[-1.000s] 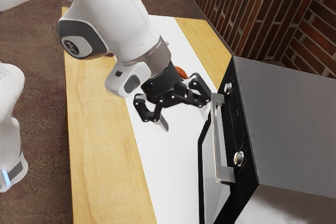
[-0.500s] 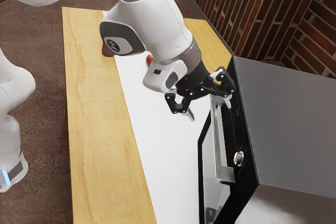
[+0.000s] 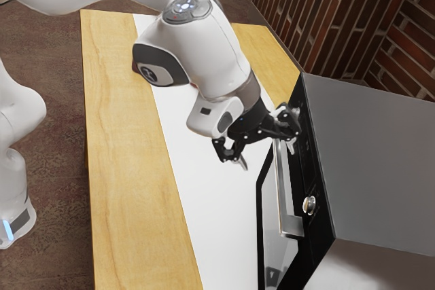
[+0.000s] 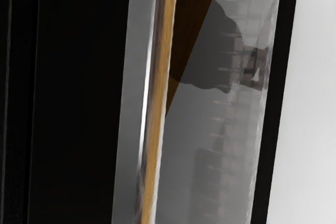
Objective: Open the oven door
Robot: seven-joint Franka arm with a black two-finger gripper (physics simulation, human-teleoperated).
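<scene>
The two-finger gripper [image 3: 268, 157] is spread wide, with nothing gripped, near one end of the handle [image 3: 279, 185] of the oven door [image 3: 270, 202]; whether the handle is touched cannot be told.

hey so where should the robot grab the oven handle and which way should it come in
Probably grip the handle mid-length, coming from in front of the oven, with the tool closing across its width: it's long, slim and straight, and stands off the door.

Door [image 3: 259, 236]: black frame around a grey, reflective glass pane [image 3: 270, 198], with a straight silvery bar handle [image 3: 281, 188] along its upper edge. Appears shut, upright at the front of the grey-topped oven [image 3: 374, 154].
</scene>
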